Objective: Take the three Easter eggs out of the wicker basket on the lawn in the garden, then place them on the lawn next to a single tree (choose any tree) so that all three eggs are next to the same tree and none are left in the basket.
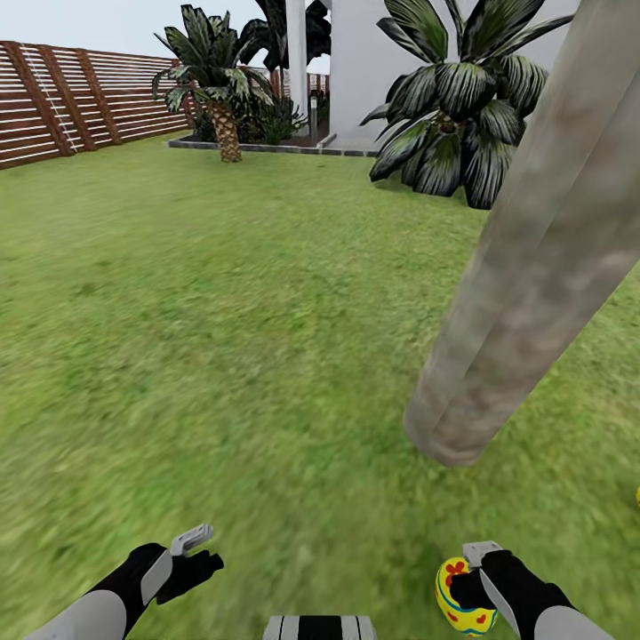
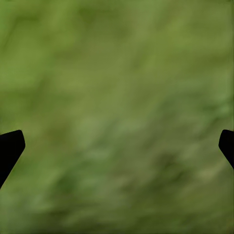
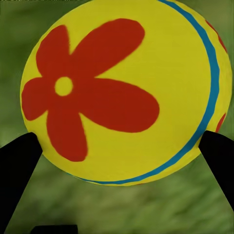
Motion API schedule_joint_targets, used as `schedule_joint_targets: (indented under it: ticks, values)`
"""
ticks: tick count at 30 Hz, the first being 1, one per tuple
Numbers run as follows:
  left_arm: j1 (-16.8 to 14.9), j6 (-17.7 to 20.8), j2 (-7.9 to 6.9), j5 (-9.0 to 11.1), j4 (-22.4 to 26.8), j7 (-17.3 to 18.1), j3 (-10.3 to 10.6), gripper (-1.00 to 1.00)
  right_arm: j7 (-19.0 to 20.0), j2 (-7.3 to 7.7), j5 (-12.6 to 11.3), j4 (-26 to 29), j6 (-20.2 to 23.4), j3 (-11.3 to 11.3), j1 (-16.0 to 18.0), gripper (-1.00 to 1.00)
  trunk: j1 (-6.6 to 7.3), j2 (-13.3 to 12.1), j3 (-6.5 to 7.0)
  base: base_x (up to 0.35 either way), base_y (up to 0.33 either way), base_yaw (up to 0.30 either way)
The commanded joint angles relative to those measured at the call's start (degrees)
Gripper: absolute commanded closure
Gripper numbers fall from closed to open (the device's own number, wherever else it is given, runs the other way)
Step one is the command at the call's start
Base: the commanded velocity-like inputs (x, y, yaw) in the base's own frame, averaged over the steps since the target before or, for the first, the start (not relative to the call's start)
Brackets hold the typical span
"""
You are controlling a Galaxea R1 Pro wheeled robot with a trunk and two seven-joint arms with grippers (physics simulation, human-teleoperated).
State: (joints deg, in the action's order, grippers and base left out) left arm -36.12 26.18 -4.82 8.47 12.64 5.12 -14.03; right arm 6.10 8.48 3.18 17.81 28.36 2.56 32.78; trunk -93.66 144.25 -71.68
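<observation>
There are two eggs: one yellow egg (image 1: pixel 464 597) with a red flower sits in the right tool (image 1: pixel 476 582), and a tiny bit of a second yellow egg (image 1: pixel 637 496) peeks in at the right edge of the grass. There is one big grey-brown tree trunk (image 1: pixel 524 267). There are two palms, one small palm (image 1: pixel 218 80) and one big leafy palm (image 1: pixel 462 98). There is one brown fence (image 1: pixel 71 102). There are two tools; the other is the left tool (image 1: pixel 197 556).

Open lawn (image 1: pixel 222 356) stretches wide ahead and to the left, with nothing standing on it until the fence (image 1: pixel 80 102) and the small palm (image 1: pixel 218 89) far off. To the right, the thick tree trunk (image 1: pixel 524 284) leans up from the grass and blocks that side. Under the left arm, the wrist view shows bare grass between the spread fingers (image 2: pixel 10 148).
</observation>
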Motion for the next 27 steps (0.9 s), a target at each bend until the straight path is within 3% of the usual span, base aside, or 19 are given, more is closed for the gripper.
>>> schedule_joint_targets:
  ticks: [1,2,3,16,27]
  values:
    - [0.00,0.37,-0.01,0.58,0.10,-0.03,-0.02,-1.00,0.32,0.05,0.36,0.12,0.30,0.28,-0.01,1.00,0.01,0.02,-0.05,0.000,0.000,0.000]
    - [0.00,0.36,-0.01,0.58,0.07,-0.04,-0.02,-1.00,0.32,0.03,0.39,0.12,0.30,0.31,0.00,1.00,0.01,0.02,-0.05,0.000,0.000,0.000]
    - [0.00,0.36,0.01,0.58,0.04,-0.08,0.01,-1.00,0.32,0.02,0.41,0.12,0.29,0.31,-0.01,-1.00,0.01,0.02,-0.06,0.000,0.000,0.000]
    - [0.00,0.19,0.08,0.67,-0.18,-0.11,0.06,-1.00,0.25,0.05,0.42,0.12,0.29,0.34,-0.01,-1.00,0.01,0.02,-0.11,0.000,0.000,0.000]
    - [0.00,-0.06,0.16,0.67,-0.34,-0.20,0.06,-1.00,0.25,-0.04,0.42,0.12,0.29,0.34,-0.02,-1.00,0.29,-0.13,2.33,-0.060,0.000,0.000]
